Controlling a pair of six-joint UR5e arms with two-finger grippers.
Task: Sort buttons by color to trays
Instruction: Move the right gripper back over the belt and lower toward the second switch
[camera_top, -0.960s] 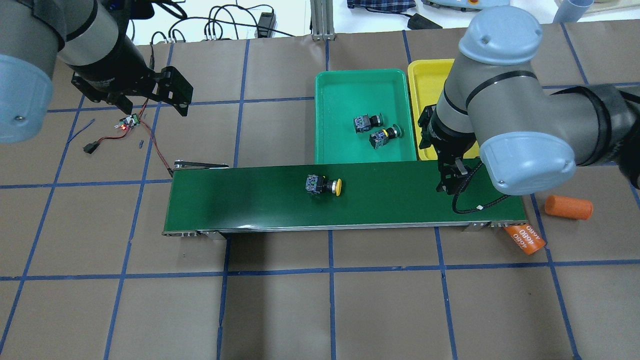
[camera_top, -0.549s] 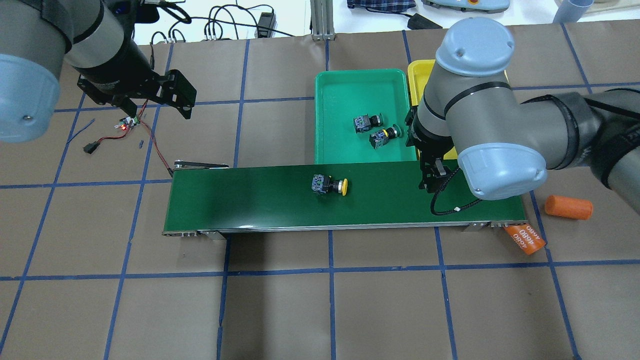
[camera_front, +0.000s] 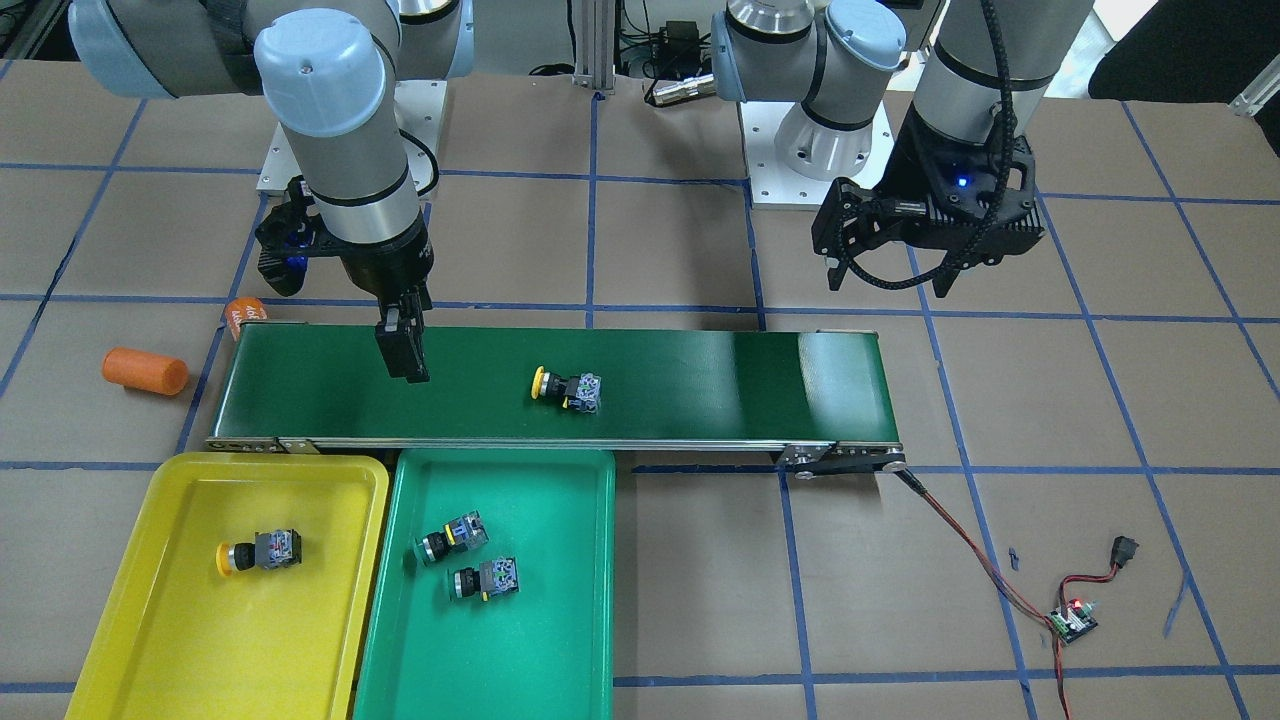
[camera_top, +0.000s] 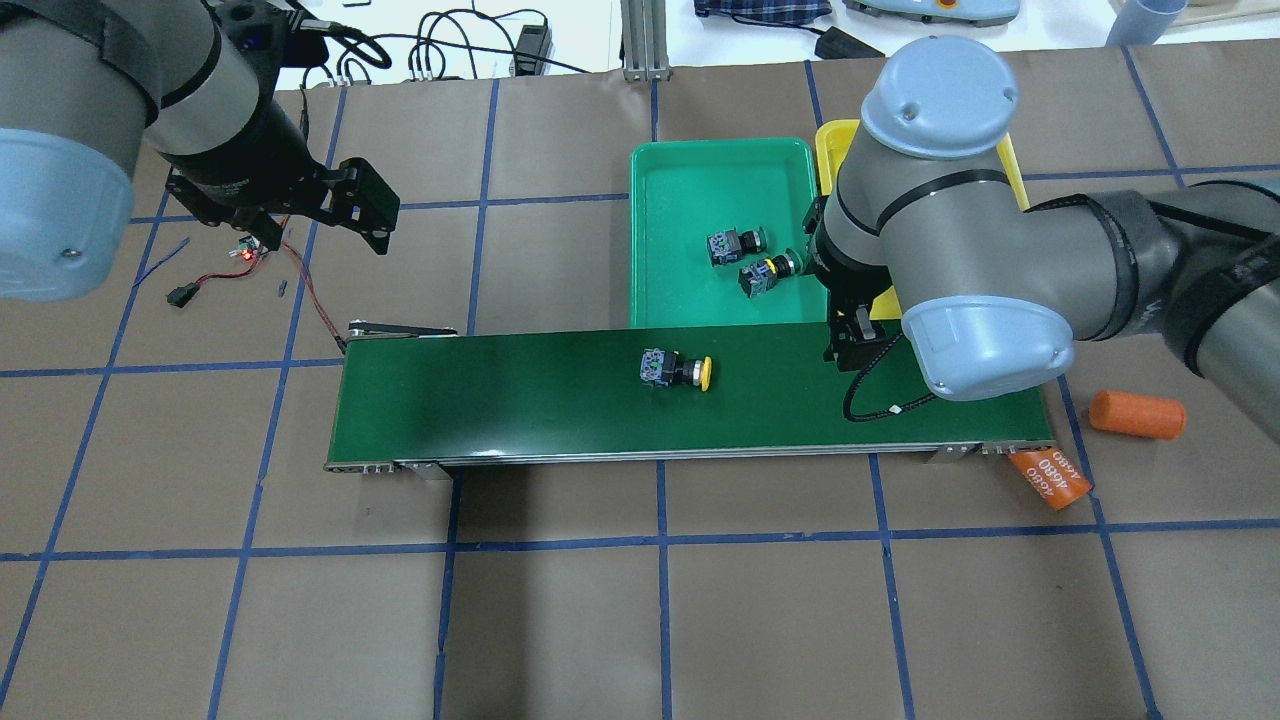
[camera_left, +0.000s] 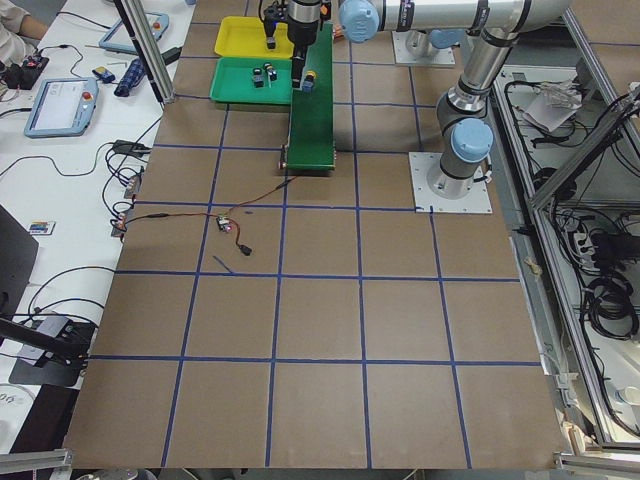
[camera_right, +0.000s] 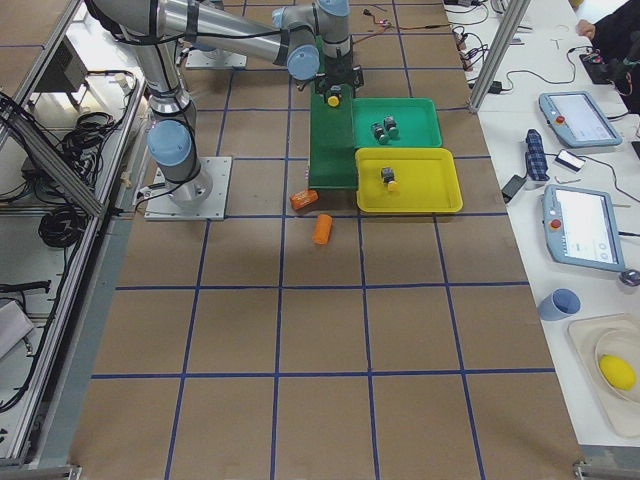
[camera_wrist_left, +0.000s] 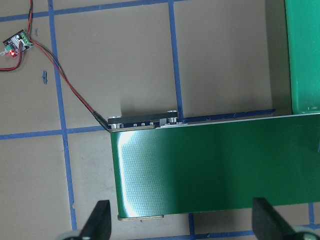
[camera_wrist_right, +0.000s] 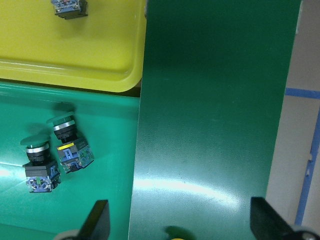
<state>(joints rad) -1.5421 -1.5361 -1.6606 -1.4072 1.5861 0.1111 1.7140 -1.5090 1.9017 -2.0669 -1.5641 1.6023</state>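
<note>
orange cylinder (camera_top: 1050, 478) reads "4680"; left end effector (camera_wrist_left: 181, 204) and right end effector (camera_wrist_right: 178, 202) both spread, empty.

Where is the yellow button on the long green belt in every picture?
Front-facing: the small yellow-capped push-button lies mid-belt, cap toward the picture's left.
Overhead: mid-belt, cap toward the right.
Exterior left: tiny, near the top.
Exterior right: tiny, near the top.
Left wrist: not in it.
Right wrist: only a yellow sliver at the bottom edge.
Shared landmark: the long dark-green conveyor belt beneath it.
</note>
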